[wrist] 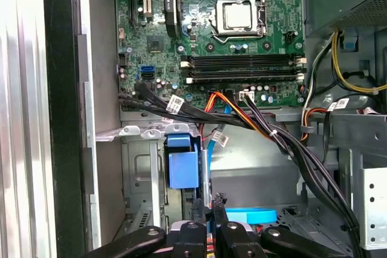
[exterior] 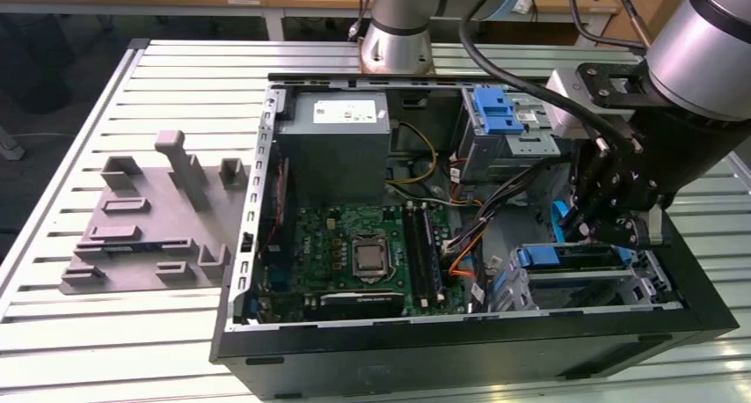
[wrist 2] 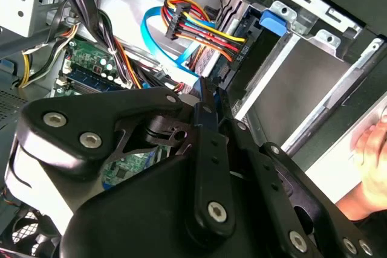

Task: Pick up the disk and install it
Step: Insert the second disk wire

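The gripper (exterior: pixel 583 230) hangs inside the open computer case (exterior: pixel 352 346), at the right of the exterior view, just above the drive cage (exterior: pixel 657 284) in the lower right corner. The disk (exterior: pixel 581 262) appears to lie in that cage already, its blue bracket (exterior: pixel 550 256) facing the motherboard (exterior: pixel 358 249). By that reading, the step in hand is the seating.

In both wrist views the fingers are drawn narrow, almost together, with a thin blue strip showing between them in the second wrist view.

To do this well, the push should probably run straight along the cage rails with no twist, so the bracket does not jam. The bundle of black and coloured cables (wrist: pixel 266 128) lies close to the fingers. It is best kept out of the slot, as is the blue data cable (wrist 2: pixel 150 28) that loops near the fingertips.

Several things stay uncertain. The blue strip between the fingers could be the bracket's edge or the data cable. The gripper's own black linkage hides the contact point in the second wrist view, and the arm (exterior: pixel 704 51) covers part of the cage in the exterior view. How deep the disk sits cannot be judged. A pale shape at one edge of the second wrist view may be a person's hand (wrist 2: pixel 370 155).
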You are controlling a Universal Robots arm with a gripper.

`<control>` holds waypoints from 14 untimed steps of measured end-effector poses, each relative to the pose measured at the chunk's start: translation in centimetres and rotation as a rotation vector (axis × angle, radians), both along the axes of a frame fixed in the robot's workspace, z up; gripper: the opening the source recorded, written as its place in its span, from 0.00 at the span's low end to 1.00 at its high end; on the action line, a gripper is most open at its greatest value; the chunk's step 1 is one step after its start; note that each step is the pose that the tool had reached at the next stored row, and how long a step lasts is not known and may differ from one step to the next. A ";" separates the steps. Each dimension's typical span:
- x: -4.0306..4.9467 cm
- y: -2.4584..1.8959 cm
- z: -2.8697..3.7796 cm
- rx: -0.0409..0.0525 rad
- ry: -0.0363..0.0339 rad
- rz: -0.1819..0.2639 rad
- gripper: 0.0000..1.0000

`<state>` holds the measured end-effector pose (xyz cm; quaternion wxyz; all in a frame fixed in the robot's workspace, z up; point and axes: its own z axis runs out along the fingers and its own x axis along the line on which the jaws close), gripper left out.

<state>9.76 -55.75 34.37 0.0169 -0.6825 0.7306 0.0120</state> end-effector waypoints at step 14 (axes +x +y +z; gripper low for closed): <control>0.24 -0.56 -0.39 0.0060 -0.0001 0.000 0.16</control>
